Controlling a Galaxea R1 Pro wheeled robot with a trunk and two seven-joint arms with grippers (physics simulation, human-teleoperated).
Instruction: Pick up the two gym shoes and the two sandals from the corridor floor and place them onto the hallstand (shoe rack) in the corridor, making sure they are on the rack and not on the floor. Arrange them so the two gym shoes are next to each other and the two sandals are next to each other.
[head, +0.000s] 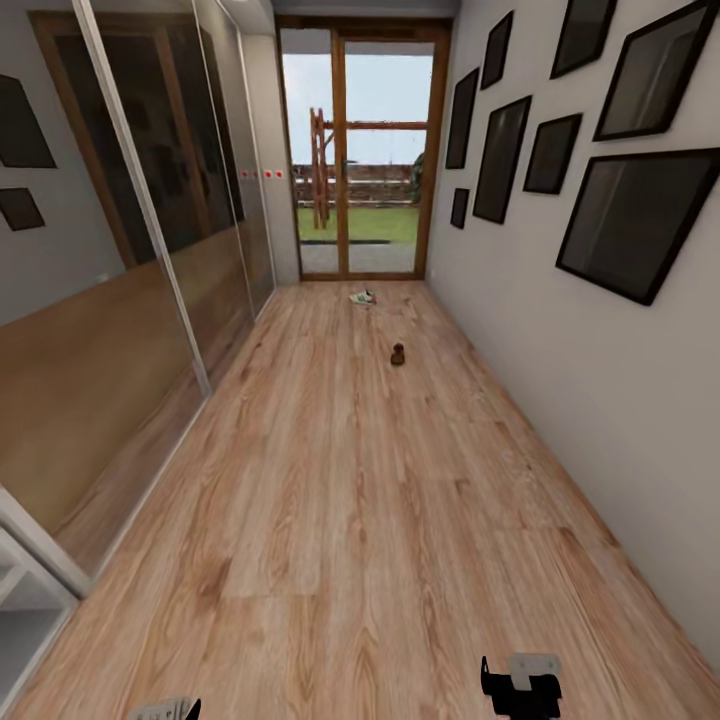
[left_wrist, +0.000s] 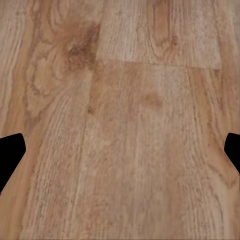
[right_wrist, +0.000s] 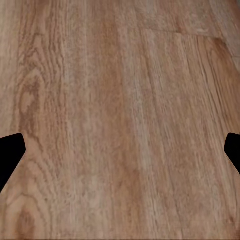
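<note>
Gym shoe (head: 362, 296), white with a green touch, lies far down the corridor floor (head: 370, 500) near the glass door (head: 362, 160), and we see a dark brown sandal (head: 398, 354) on the planks a little nearer to us, well apart from it. We can read no writing on either. Dark picture frames (head: 640, 220) hang on the wall. Our left gripper (left_wrist: 120, 147) and right gripper (right_wrist: 120, 150) each hang over bare planks, fingers spread wide and holding nothing.
</note>
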